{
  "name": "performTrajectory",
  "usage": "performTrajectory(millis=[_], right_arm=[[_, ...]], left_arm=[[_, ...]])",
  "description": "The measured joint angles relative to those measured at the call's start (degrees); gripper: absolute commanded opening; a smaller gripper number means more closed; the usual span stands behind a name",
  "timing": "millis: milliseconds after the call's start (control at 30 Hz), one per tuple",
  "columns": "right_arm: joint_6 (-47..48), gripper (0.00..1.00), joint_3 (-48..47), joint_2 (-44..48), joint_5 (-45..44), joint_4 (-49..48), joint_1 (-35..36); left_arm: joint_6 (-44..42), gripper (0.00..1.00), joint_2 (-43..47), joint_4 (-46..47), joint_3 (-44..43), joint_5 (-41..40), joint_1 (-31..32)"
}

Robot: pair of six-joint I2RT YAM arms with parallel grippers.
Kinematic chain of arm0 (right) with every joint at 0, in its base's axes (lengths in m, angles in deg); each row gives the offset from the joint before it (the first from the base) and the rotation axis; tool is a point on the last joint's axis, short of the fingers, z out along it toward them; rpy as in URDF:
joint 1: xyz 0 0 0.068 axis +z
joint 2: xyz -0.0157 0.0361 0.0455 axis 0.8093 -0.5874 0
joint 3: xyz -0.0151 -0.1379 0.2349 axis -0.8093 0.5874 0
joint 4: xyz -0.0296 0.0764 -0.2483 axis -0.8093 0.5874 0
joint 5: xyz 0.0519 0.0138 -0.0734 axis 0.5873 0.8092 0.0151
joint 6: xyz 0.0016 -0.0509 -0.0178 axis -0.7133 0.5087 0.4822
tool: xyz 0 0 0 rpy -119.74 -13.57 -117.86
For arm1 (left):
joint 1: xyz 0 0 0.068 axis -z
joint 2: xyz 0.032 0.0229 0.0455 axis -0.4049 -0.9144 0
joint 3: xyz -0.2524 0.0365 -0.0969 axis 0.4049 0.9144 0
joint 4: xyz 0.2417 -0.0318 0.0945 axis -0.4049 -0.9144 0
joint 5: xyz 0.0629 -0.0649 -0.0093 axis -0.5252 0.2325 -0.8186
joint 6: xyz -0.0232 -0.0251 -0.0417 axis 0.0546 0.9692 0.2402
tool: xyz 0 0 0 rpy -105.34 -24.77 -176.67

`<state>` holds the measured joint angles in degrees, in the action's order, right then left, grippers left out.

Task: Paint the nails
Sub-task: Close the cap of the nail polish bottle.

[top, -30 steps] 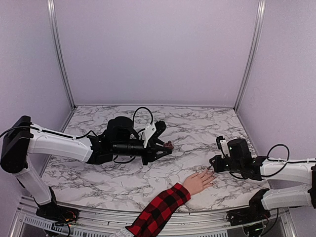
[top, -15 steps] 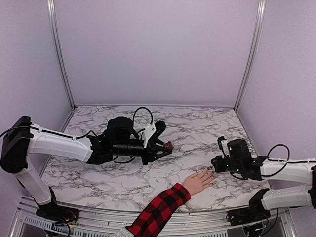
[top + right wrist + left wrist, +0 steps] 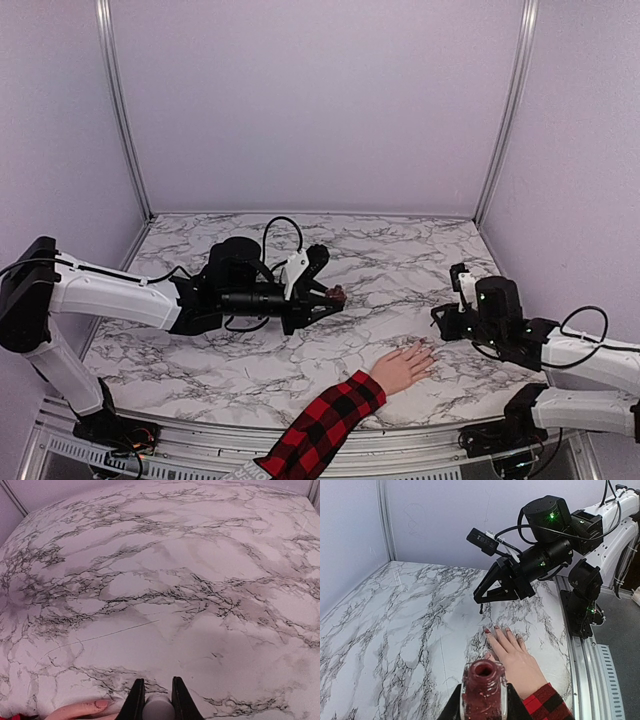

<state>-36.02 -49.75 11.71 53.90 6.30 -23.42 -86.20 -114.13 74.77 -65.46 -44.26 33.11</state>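
Left wrist view. Item: polish bottle [image 3: 483, 686], dark red, with an open, uncapped neck. It is clamped upright in the left hand [image 3: 483, 707], well apart from the work.

Item: right hand [image 3: 481, 599], closed on a pale brush cap [image 3: 157, 706]. A thin dark stem hangs below its tips. It hovers just beyond the fingertips and touches nothing.

Item: nails [image 3: 496, 628], tiny, at the ends of pale fingers [image 3: 506, 642] lying flat on the marble desk [image 3: 395, 630]. They sit at its near right, and a plaid sleeve [image 3: 325, 425] runs off the near edge. The nail nearest the brush looks dark red. The others are too small to tell whether they are coated.

Stage, as judged: brush loaded or between strokes, next nail pending.

Hazards:
- Each target is far smaller than the fingertip around it, so a slightly offset descent would likely smear skin.
- Too deep a descent would splay the bristles and flood the cuticle.
- A drip off the stem would mark the marble.
- Any tilt of the open bottle risks a spill.
- If the fingers shift, the aim is lost.
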Motion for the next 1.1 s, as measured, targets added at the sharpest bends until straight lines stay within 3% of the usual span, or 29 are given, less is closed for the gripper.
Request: performTrajectory(millis=[600, 1100], right_arm=[[11.4, 0.0, -18.9, 3.5, 26.1, 0.2, 1.5], [20.3, 0.0, -37.8, -9.1, 35.8, 7.1, 18.6]], left_arm=[[0.0, 0.0, 7.7, 6.2, 8.7, 3.5, 0.5], [0.3, 0.0, 8.5, 8.2, 9.6, 7.4, 4.0]])
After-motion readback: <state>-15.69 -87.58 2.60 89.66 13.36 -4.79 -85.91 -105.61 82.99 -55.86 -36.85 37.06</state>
